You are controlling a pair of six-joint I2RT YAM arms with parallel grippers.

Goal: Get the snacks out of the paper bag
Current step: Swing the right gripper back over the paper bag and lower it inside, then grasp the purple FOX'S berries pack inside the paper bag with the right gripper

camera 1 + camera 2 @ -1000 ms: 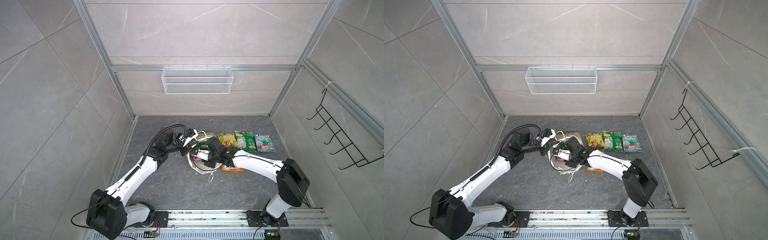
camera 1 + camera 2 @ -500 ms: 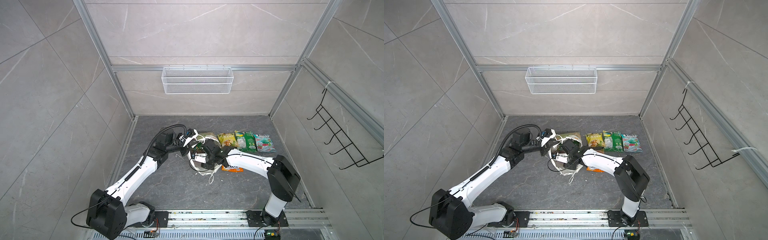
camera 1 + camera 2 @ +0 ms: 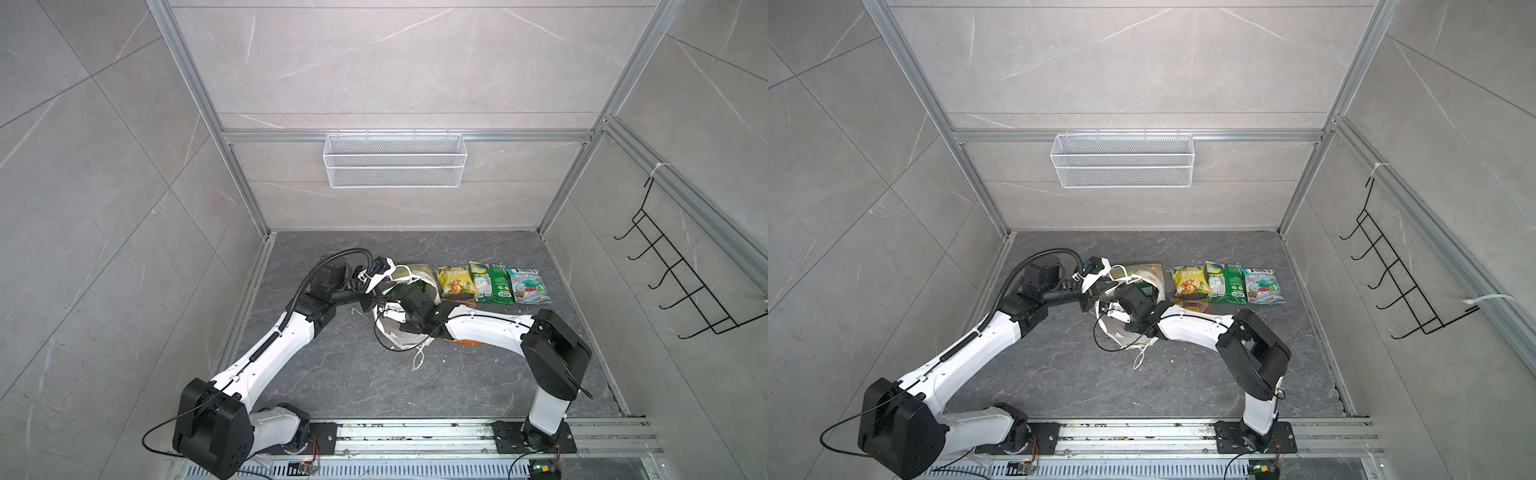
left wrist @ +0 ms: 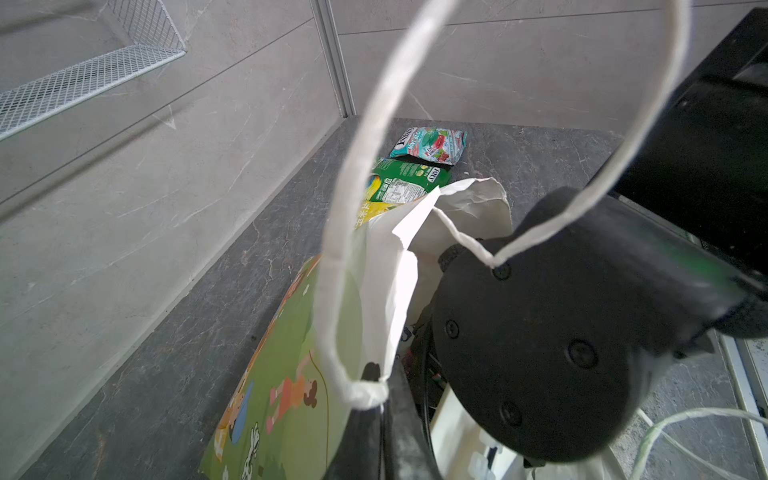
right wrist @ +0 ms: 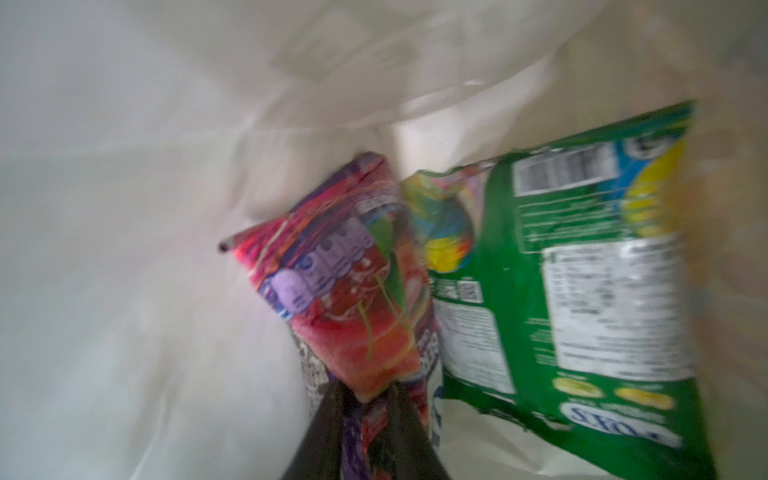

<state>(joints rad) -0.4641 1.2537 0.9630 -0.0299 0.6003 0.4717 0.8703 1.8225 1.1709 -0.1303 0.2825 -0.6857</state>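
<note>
Pale green paper bag (image 3: 419, 272) sat open on the worktop (image 3: 353, 386). We noted the left pincer (image 4: 382, 395) pressed together on the bag's rim, at its cord handle (image 4: 332, 266). Inside the bag, the right pincer (image 5: 365, 399) pinched a purple packet (image 5: 345, 299) by its middle, with a green packet (image 5: 582, 291) just beside it. Outside, beside the bag, lay a yellow chip bag (image 3: 455, 281), a green bag (image 3: 490, 282) and a teal mint bag (image 3: 527, 284).

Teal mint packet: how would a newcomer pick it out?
On the dark floor, three packets lie in a row beside the paper bag. The teal mint packet ends it, farthest from the bag, next to a green packet.
</note>
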